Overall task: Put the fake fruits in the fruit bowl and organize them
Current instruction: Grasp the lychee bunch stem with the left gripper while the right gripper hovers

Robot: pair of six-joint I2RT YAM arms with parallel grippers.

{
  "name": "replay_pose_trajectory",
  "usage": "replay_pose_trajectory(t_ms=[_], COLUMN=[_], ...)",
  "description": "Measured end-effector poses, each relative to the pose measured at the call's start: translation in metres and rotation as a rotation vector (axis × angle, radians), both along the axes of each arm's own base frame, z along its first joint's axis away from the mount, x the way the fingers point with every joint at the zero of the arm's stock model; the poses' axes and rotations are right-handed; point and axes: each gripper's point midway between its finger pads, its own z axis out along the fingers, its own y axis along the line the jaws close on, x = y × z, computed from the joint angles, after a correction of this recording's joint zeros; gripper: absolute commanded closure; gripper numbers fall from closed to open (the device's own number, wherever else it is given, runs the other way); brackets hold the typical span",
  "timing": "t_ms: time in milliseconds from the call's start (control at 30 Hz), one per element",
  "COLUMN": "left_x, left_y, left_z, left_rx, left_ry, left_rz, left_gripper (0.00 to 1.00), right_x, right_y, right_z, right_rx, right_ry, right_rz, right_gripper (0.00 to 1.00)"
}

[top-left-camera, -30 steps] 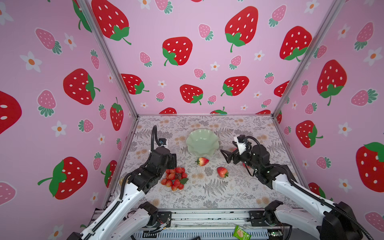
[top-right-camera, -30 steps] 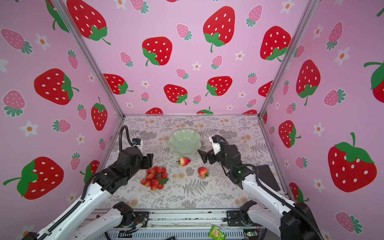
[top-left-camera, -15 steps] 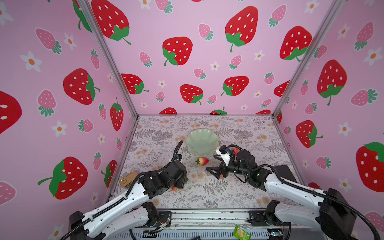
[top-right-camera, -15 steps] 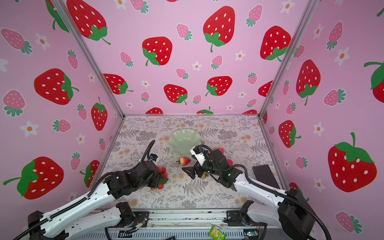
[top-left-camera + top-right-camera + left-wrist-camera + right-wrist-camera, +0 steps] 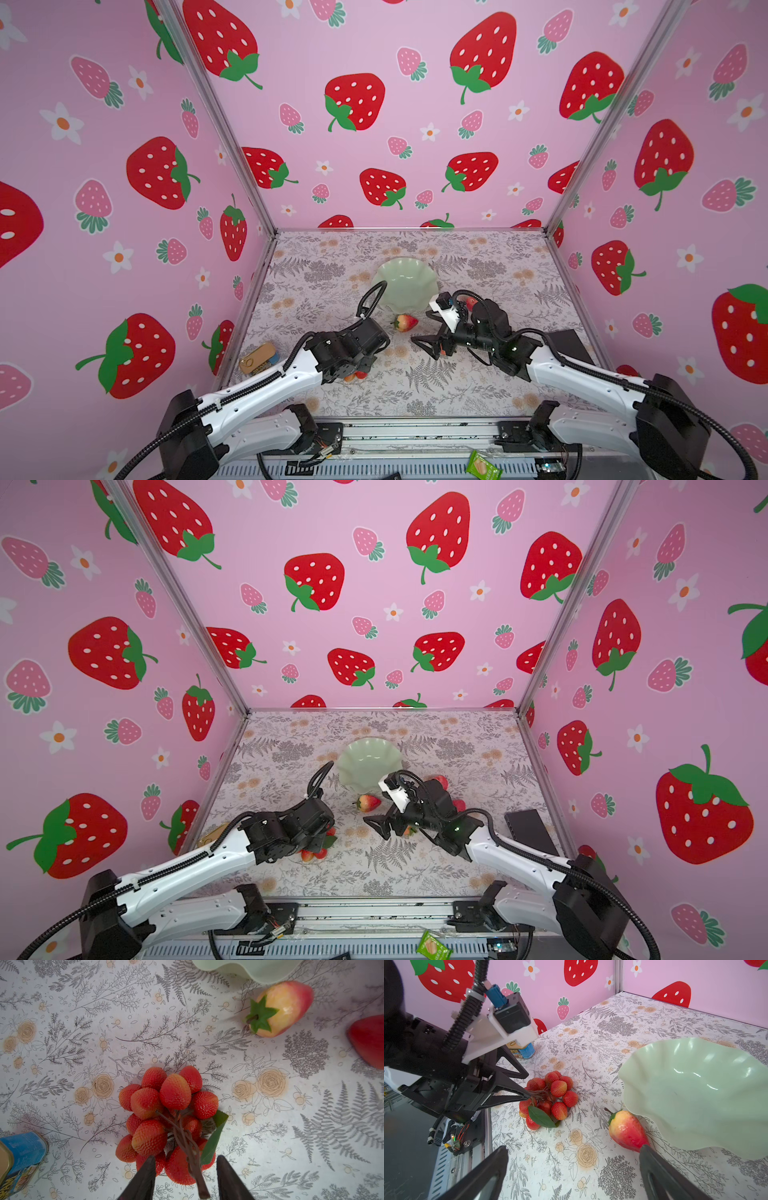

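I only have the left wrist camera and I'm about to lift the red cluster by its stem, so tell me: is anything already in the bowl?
Observer: No. The right wrist view shows the bowl with no fruit inside.
Operator: Where is the right gripper?
Observer: The right gripper is wide open, with its fingers well above the strawberry that lies beside the bowl.
Operator: Any fruit I can't see?
Observer: An apple shows partly behind the right arm, beside the bowl.
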Motion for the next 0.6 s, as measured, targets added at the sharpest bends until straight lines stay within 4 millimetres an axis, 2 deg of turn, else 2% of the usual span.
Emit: replay_pose_trajectory(t_ms=[300, 367, 500, 600], left_x=[0.003, 0.003, 0.004, 0.004], left_y=[-0.004, -0.004, -0.005, -0.004], left_z=[-0.021, -0.023, -0.022, -0.021], left_rx=[0.064, 0.069, 0.068, 0.067], left_ry=[0.052, 0.057, 0.053, 0.051], left_rz=[-0.003, -0.002, -0.004, -0.007], left_gripper=[0.69, 0.7, 0.82, 0.86], right_x=[0.001, 0.002, 0.002, 0.002], right_y=[-0.001, -0.001, -0.001, -0.001], right_z=[-0.001, -0.001, -0.001, -0.001], right_rx=[-0.016, -0.018, -0.019, -0.02], right_ry=[-0.028, -0.032, -0.039, -0.042], right_rz=[0.001, 0.002, 0.004, 0.005], right_gripper=[0.01, 0.01, 0.01, 0.01])
